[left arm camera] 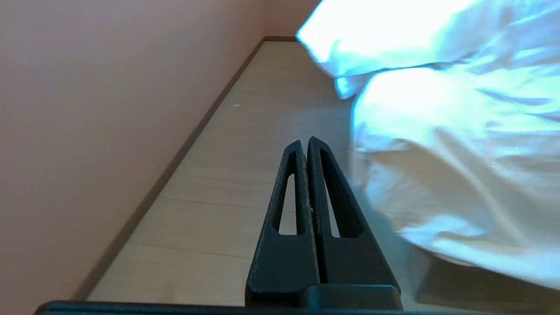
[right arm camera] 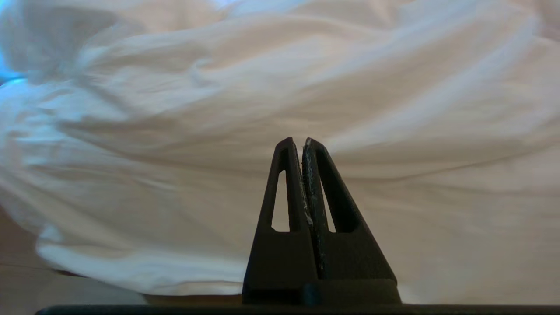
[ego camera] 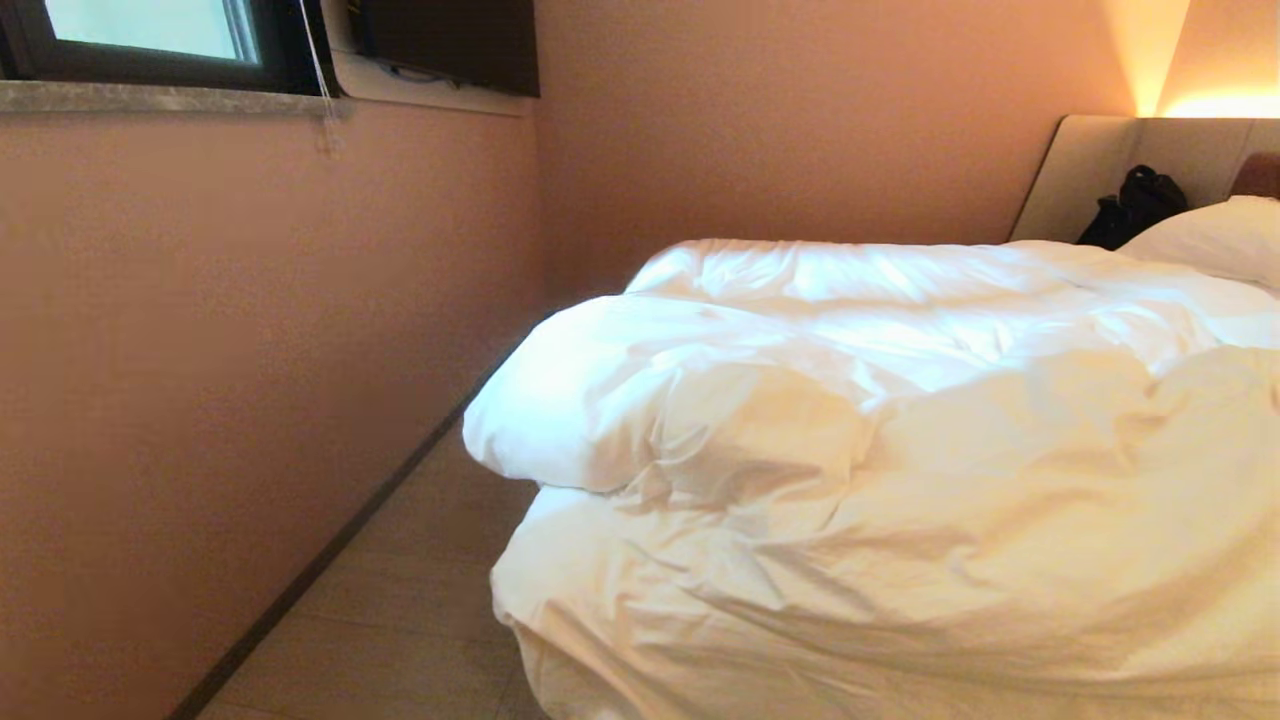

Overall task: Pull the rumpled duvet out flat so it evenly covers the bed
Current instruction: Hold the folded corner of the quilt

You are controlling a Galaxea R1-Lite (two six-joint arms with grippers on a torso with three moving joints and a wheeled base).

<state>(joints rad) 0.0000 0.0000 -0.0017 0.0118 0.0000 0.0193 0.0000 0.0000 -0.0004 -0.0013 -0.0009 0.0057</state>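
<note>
Both closed jaws only in wrist views: left gripper over floor, right gripper facing duvet.

Left end effector: two matte black fingers, long tapering wedges w/ rounded tips, each w/ a long triangular cut-out slot thru the middle. Slightly grainy plastic-looking surface. Wide black base block behind, thin dark bar along cam edge.

Right end effector: same black wedge shape, same slots & base. Inner face of one finger is scuffed, whitish-grey wear specks along the seam.
</note>
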